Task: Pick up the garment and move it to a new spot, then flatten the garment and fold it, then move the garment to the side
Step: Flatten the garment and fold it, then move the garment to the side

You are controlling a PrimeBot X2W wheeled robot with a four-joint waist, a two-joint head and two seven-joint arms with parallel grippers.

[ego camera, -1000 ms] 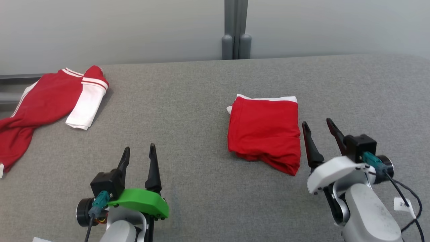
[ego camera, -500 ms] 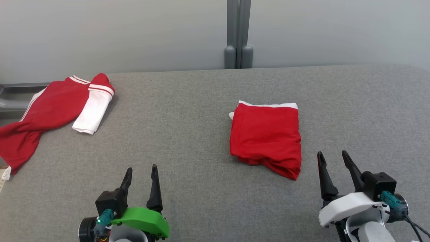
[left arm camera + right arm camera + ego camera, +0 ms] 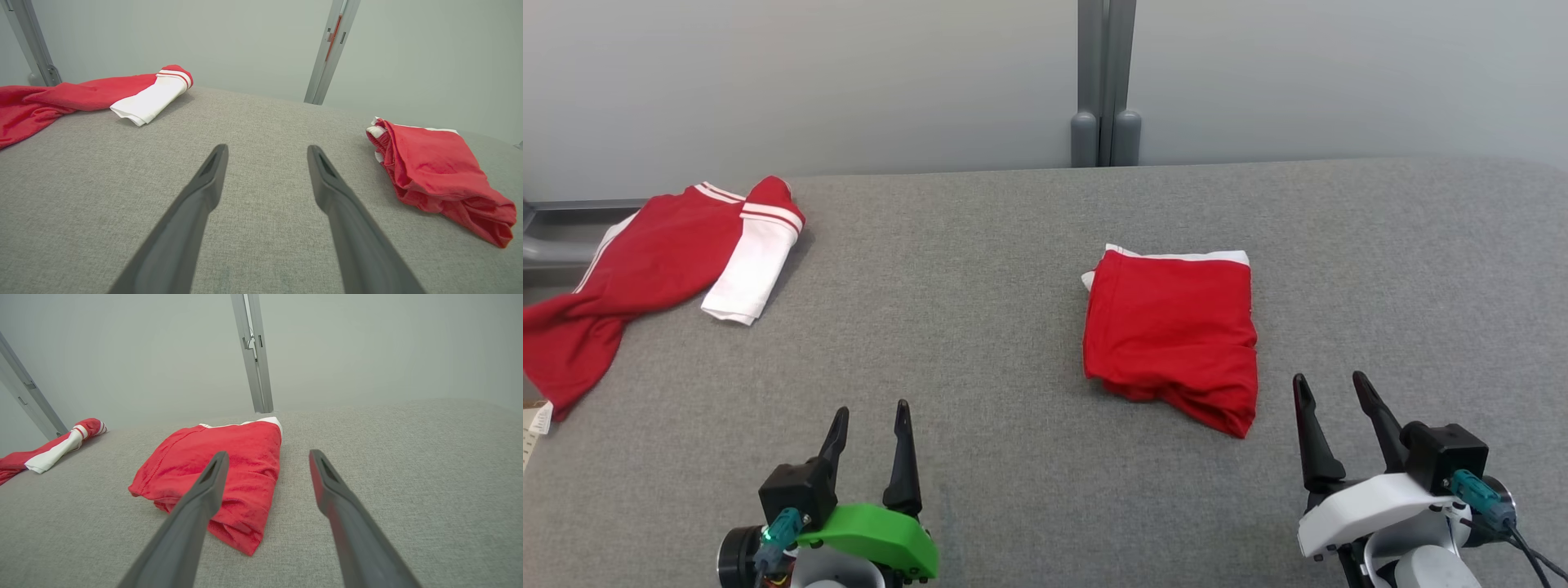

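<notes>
The right gripper (image 3: 267, 455) hangs with its two dark fingers spread wide and empty over a grey fabric surface (image 3: 408, 457). One finger crosses in front of the folded red garment (image 3: 184, 461), whose white edge lies along its far side. Well apart, at the far left, lies a second red-and-white garment (image 3: 53, 451). A metal post (image 3: 255, 367) stands against the pale wall (image 3: 367, 343).
</notes>
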